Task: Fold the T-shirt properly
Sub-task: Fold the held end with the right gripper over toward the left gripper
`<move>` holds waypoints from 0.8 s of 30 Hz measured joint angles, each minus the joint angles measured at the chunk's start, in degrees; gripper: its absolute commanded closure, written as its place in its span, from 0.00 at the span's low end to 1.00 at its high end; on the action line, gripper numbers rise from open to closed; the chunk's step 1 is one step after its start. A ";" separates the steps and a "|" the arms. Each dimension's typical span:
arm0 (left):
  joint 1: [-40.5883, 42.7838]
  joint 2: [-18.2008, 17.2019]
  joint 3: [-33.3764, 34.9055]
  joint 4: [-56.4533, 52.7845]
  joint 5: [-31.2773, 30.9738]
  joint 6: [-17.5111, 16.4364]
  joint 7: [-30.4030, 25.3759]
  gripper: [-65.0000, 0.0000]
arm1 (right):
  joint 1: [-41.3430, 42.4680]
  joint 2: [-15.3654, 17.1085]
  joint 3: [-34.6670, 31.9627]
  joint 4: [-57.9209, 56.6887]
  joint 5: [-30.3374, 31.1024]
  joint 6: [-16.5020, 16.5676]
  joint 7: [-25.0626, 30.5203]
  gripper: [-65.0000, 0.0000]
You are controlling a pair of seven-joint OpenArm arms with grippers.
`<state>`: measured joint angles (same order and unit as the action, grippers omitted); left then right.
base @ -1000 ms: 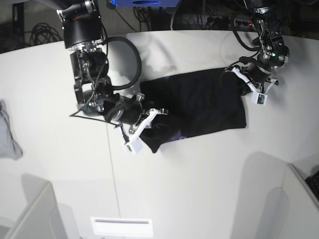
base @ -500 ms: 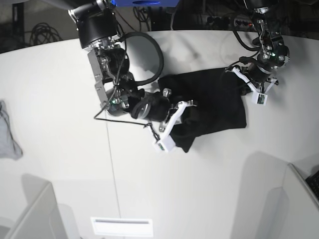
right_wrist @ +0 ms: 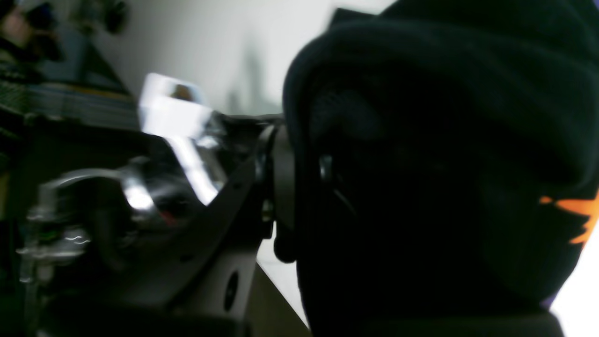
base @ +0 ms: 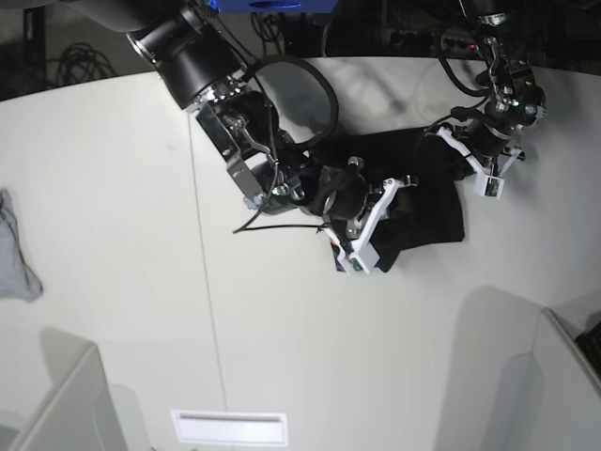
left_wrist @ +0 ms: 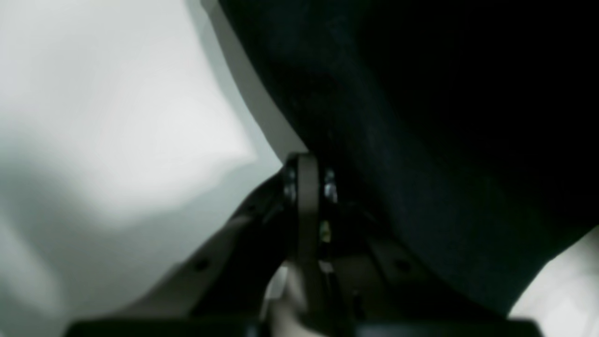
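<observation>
The black T-shirt (base: 434, 202) lies bunched at the right of the white table (base: 113, 188). My right gripper (base: 388, 214) is shut on the shirt's left edge and holds it up over the rest of the cloth. In the right wrist view the dark cloth (right_wrist: 421, 164) drapes over the fingers (right_wrist: 281, 178), and a bit of orange print (right_wrist: 571, 220) shows. My left gripper (base: 462, 156) is at the shirt's upper right corner. The left wrist view has its fingers (left_wrist: 306, 187) pressed together at the edge of the cloth (left_wrist: 421, 140).
A small grey cloth (base: 14, 249) lies at the table's far left edge. Grey partition panels stand at the lower left (base: 56, 404) and lower right (base: 554, 395). A white slot plate (base: 230, 427) sits at the front. Cables lie behind the table.
My right arm has swept rightward, carrying the shirt's left edge over onto the right half. The cloth now covers less of the table. The left arm has not moved.
</observation>
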<state>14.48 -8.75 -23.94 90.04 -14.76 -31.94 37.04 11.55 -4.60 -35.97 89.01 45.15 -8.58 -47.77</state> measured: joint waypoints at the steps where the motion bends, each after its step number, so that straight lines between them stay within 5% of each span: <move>1: 0.00 0.02 0.00 0.00 0.02 0.00 0.00 1.00 | 0.15 0.15 -0.96 -0.76 -0.09 0.00 0.76 1.00; 17: 0.00 0.00 0.00 0.00 0.02 0.00 0.00 1.00 | 2.51 -0.66 -3.50 -14.05 0.28 0.04 6.82 1.00; 24: 0.00 0.00 0.00 0.00 0.02 0.00 0.00 1.00 | 5.68 -1.31 -14.12 -14.25 0.52 0.04 8.31 1.00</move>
<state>14.48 -8.75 -23.94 90.04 -14.74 -31.94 37.04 17.23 -5.91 -50.09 74.76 45.67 -8.54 -39.46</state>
